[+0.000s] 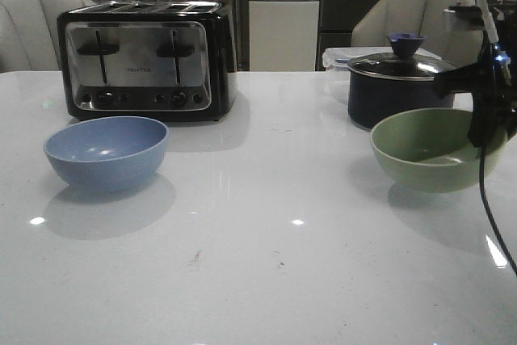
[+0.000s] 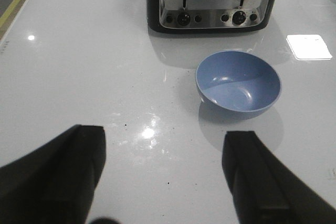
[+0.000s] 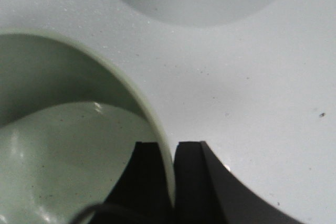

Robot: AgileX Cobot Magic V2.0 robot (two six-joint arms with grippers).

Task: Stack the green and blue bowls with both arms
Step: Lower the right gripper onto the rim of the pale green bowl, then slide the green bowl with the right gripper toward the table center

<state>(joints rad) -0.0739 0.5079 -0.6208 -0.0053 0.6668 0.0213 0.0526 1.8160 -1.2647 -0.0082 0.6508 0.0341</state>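
The right claw (image 3: 172,182) was clamped on the rim of the green bowl (image 1: 432,149), one finger inside the wall and one outside. A dark pot (image 1: 396,86) stood just behind that bowl. The left claw (image 2: 165,174) hung with its fingers wide apart, gripping nothing; the blue bowl (image 2: 239,86) sat on the white table (image 1: 266,264) a little ahead of it, with the toaster (image 2: 212,1) beyond.

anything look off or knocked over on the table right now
Nothing stands out. The blue bowl sits upright and empty in front of the toaster. The green bowl is upright too, its rim pinched by the right gripper. The lidded saucepan stands behind it. No spills show.
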